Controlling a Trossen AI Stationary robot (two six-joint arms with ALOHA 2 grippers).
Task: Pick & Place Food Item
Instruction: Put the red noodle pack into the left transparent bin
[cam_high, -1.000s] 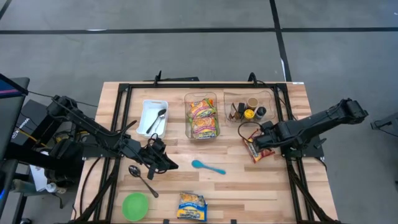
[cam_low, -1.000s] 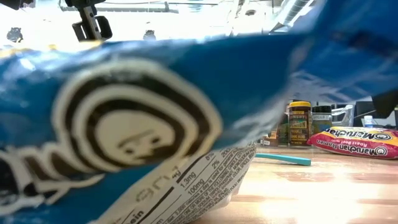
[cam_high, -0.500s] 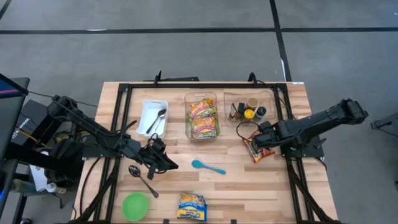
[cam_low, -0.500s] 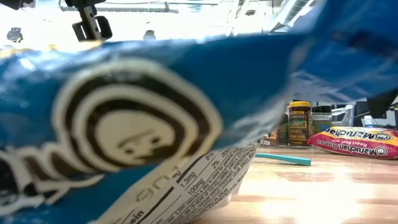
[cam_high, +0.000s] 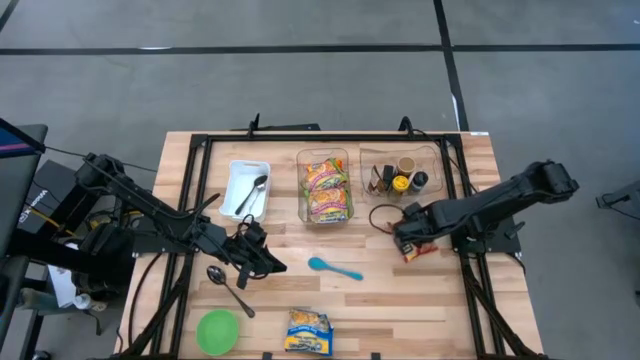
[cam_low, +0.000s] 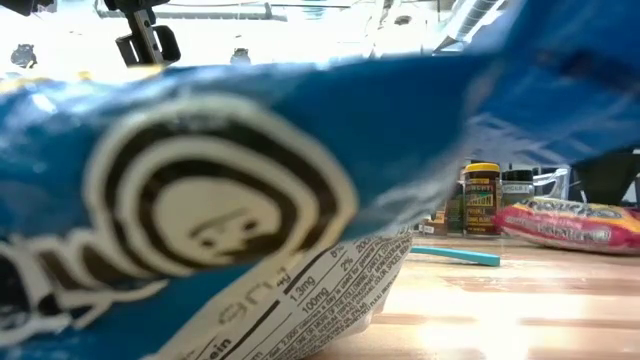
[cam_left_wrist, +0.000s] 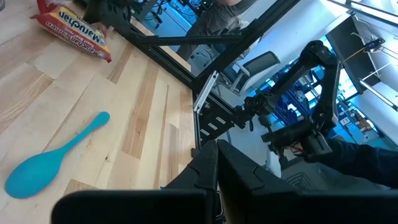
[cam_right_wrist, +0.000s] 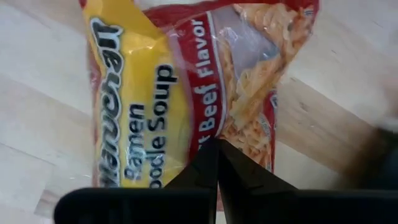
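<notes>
A red and yellow ramen packet (cam_high: 418, 250) lies on the table's right part, below the spice container; it fills the right wrist view (cam_right_wrist: 186, 81) and shows in the low view (cam_low: 572, 222). My right gripper (cam_high: 403, 240) is over the packet's left end, its fingers together (cam_right_wrist: 214, 149). My left gripper (cam_high: 275, 266) is shut and empty, high over the table's left middle, left of a teal spoon (cam_high: 335, 267). My right gripper comes at the ramen packet from above, slanting from the table's right. Its shut fingertips meet on the wrapper near the seam between the yellow and the clear part (cam_right_wrist: 211, 134). The fingers themselves hide whether a fold is pinched. The packet stays low at the table.
A blue snack bag (cam_high: 308, 332) lies at the near edge and blocks most of the low view (cam_low: 220, 200). A green bowl (cam_high: 217, 331) and a metal spoon (cam_high: 230, 290) lie near left. At the back stand a white tray (cam_high: 247, 190), a clear bin of ramen (cam_high: 326, 188) and a spice container (cam_high: 405, 178).
My right gripper has gone toward the table's left, over the ramen packet's left end. The packet has shifted with it and shows blurred and slightly tipped in the low view. My left arm has kept still.
</notes>
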